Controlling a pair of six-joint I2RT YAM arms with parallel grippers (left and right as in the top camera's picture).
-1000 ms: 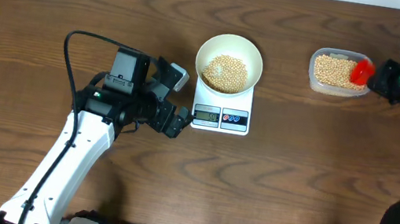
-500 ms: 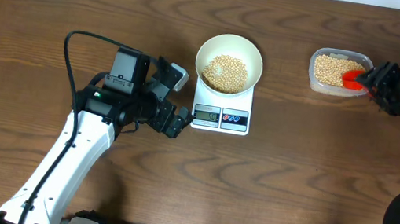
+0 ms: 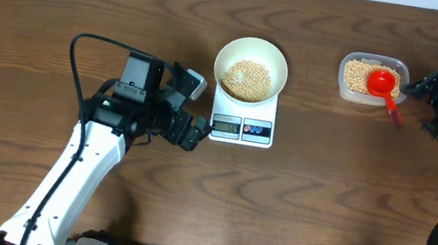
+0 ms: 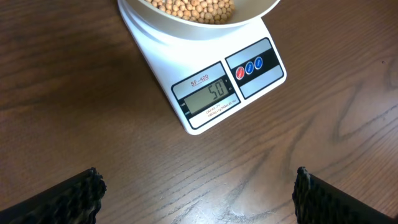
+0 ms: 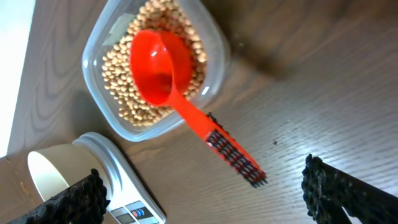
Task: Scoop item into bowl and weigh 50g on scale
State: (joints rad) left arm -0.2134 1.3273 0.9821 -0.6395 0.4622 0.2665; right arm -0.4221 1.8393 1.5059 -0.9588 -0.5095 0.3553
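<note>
The left wrist view cuts off most of the white bowl [image 4: 186,34]; only its lower rim and a strip of beans [image 4: 199,9] show at the top edge. The bowl hides the platform of the scale [image 4: 208,93] on which it sits. The grey display reads 50, and the fine print beneath the digits is too small to read. Round red and blue buttons sit to the right of the display.

From overhead the beans form a pale, pebbly mound of smooth round grains in the glossy bowl. More beans fill a clear plastic tub [image 5: 217,59] with rounded corners, far to the right on the wood-grained desk [image 3: 321,199]. A red plastic scoop [image 5: 163,65] lies with its cup on those beans. Its handle, ribbed in black towards the end, reaches over the rim, and I cannot tell whether the tip touches the desk.

The left gripper [image 4: 196,186] is spread wide and empty, just left of the scale. The right gripper [image 5: 204,180] is also spread wide, clear of the scoop. In both wrist views only the dark, textured fingertips show at the lower corners.
</note>
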